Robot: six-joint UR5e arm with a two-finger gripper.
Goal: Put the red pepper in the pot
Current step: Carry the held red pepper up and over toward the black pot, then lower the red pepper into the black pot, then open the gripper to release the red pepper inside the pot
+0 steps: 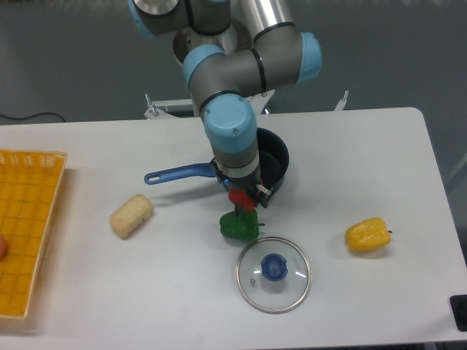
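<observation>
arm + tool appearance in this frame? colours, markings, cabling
Grey metallic tubular links with light-blue round joint caps; the wrist cap faces the camera. Upper link is polished silver. The tool is small and black, with a tiny blue light near its top. No external cables or readable markings visible on the arm. The base sits behind the white table on a silver mount.
</observation>
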